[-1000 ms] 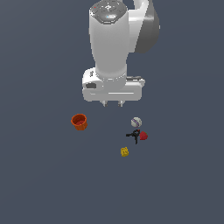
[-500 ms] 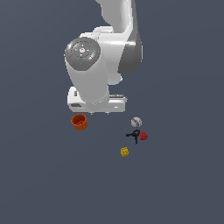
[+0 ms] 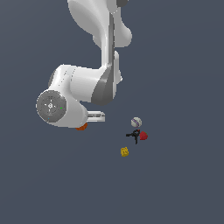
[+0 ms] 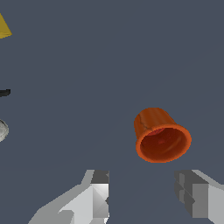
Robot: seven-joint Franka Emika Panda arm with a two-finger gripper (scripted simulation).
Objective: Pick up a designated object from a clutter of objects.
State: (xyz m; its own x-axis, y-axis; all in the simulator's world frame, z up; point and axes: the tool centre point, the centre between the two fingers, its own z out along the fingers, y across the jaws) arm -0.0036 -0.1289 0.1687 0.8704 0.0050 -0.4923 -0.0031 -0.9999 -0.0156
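Under the arm's big white wrist housing point(image 3: 65, 103), on the exterior view's left, only a sliver of the orange-red pot point(image 3: 82, 127) shows; the rest is hidden behind the robot. Wrist view gives it properly: pot point(image 4: 160, 135) is cup-shaped w/ tapering sides, rim wider than base, darker hollow inside, tipped so its mouth faces the camera. It rests on the dark grey floor point(image 4: 113, 57), alone, nothing touching it.

Gripper point(image 4: 146, 197): jaws spread wide apart, nothing between them. Both fingers point(image 4: 98, 194) appear at the edge of the wrist view, pale grey, w/ bare floor in the gap. Pot sits just beyond the tips, closer to one finger than the other, not in contact w/ either.

Clutter lies well apart from the pot, toward the exterior view's right. White-grey ball point(image 3: 136, 122) is farthest back of the group. Just in front of it a black pronged thing point(image 3: 134, 135), and touching or nearly touching that on its right, a red lump point(image 3: 143, 136); can't tell if they meet. Yellow block point(image 3: 124, 152) sits nearer the camera, a bit left of those, separate. In the wrist view only scraps of these show at the frame edge: yellow corner point(image 4: 4, 26), black tip point(image 4: 4, 92), grey ball edge point(image 4: 2, 130).
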